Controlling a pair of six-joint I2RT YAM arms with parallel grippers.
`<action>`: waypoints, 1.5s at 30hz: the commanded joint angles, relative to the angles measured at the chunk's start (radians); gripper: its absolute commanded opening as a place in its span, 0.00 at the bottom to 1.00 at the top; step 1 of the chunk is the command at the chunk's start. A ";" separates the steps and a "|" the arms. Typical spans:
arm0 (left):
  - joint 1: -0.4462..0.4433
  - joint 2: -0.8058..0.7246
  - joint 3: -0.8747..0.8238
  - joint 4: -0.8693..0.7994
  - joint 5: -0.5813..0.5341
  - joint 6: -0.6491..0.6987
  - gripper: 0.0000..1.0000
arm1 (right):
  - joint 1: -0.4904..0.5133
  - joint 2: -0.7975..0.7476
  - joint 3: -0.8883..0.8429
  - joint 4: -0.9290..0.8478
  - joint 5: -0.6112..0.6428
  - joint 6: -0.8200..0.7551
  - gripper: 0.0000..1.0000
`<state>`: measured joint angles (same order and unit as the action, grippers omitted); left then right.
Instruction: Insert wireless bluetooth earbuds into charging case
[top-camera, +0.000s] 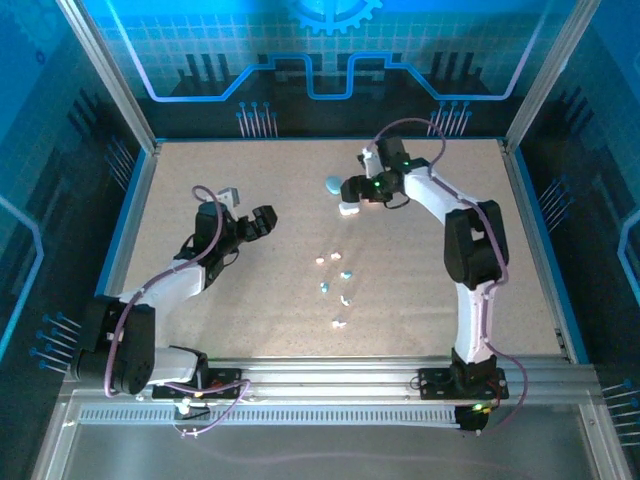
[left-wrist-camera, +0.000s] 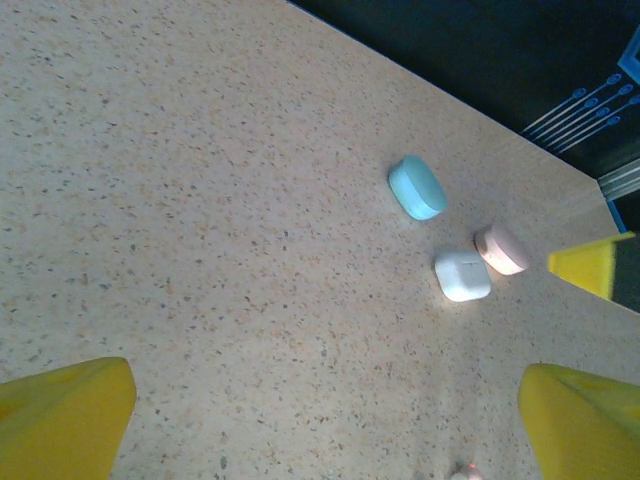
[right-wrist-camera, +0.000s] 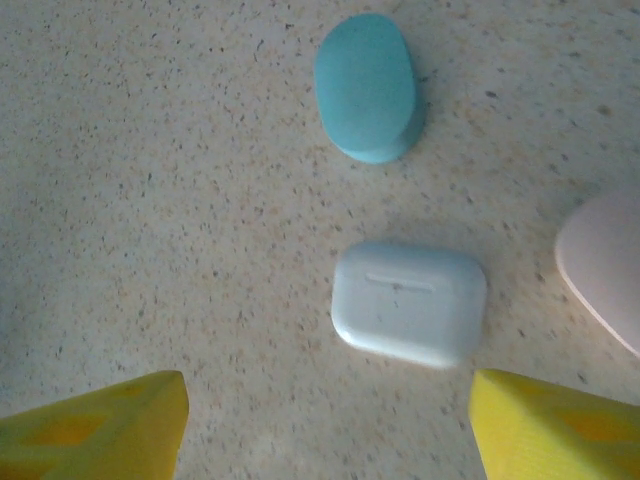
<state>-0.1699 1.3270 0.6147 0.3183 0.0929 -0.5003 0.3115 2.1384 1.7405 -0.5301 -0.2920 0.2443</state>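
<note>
Right pincer (right-wrist-camera: 325, 430) hangs low over the far side of the desk (top-camera: 420, 290), its yellow tips spread and nothing between them yet. The white case (right-wrist-camera: 408, 303) lies flat just ahead of those tips, lid down, a thin seam showing across its top. At twelve o'clock from it sits the blue case (right-wrist-camera: 365, 85), also shut, and at three o'clock the pink case (right-wrist-camera: 605, 275), cut off by the frame edge, looks shut too.

So all three containers are closed, and what they hold, if anything, I can't tell. The earbuds (top-camera: 345, 275) are all loose: a scatter of tiny pale pieces on the bare desk, well apart from the cases, at about six o'clock from them.

The job in hand looks like taking hold of that white case. To do it well, I'd want the tips brought down either side of its long flanks, centred so it doesn't spin out, and pinching the body below the seam so the lid stays free to open. It's glossy and rounded, so a skewed squeeze could shoot it into the pink one just beside it.

Left pincer (top-camera: 264, 222) waits at nine o'clock from the cases, spread wide and holding nothing.
</note>
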 joint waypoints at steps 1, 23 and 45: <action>-0.006 -0.009 0.033 -0.023 0.018 -0.011 0.99 | 0.023 0.095 0.152 -0.133 0.010 -0.054 0.76; -0.008 -0.186 -0.009 -0.142 -0.028 0.079 0.99 | 0.066 0.447 0.637 -0.426 0.031 -0.154 0.78; -0.008 -0.180 -0.001 -0.142 -0.019 0.072 0.99 | 0.144 0.231 0.259 -0.324 0.213 -0.246 0.66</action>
<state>-0.1734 1.1618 0.6144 0.1864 0.0761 -0.4427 0.4385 2.4107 2.0464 -0.8444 -0.1173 0.0162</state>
